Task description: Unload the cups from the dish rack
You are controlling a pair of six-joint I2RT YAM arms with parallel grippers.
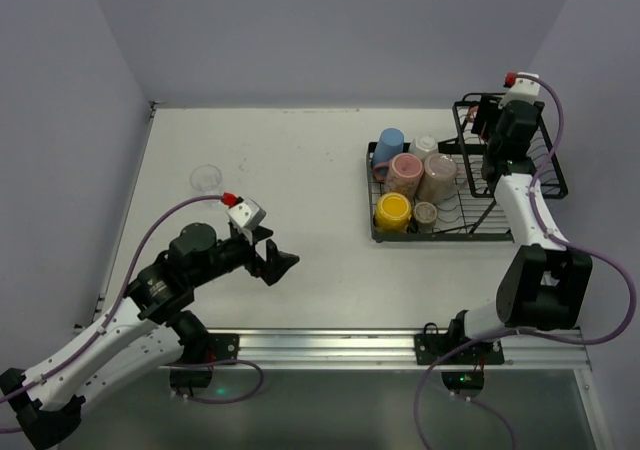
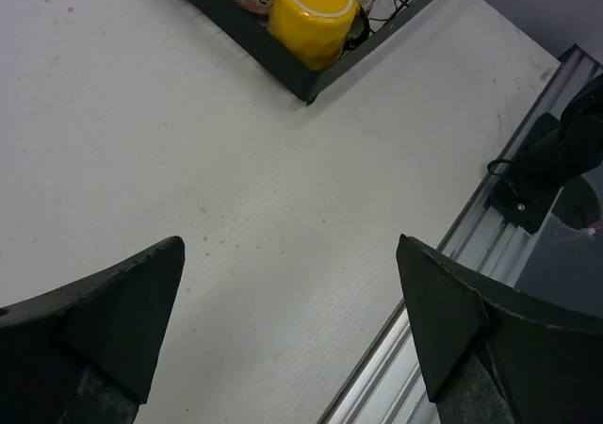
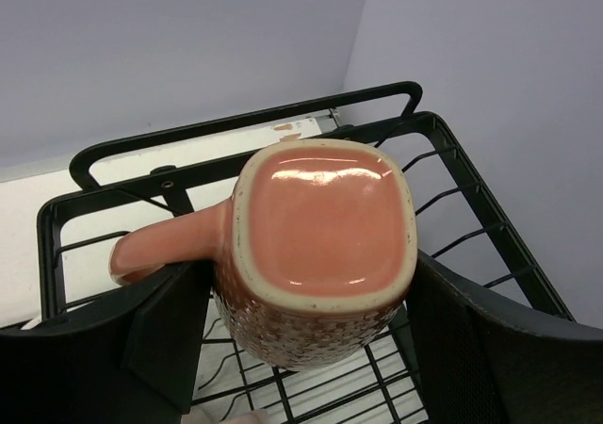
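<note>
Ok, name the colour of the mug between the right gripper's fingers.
Salmon-pink mug, best in right wrist view.

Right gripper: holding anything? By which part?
Cannot tell: the right gripper straddles the upturned salmon mug at its body, handle free, but a firm grip isn't visible.

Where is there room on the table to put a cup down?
The white table is bare between the clear glass tumbler and the black wire dish rack. The rack's tray is crowded with pink, yellow and blue mugs.
</note>
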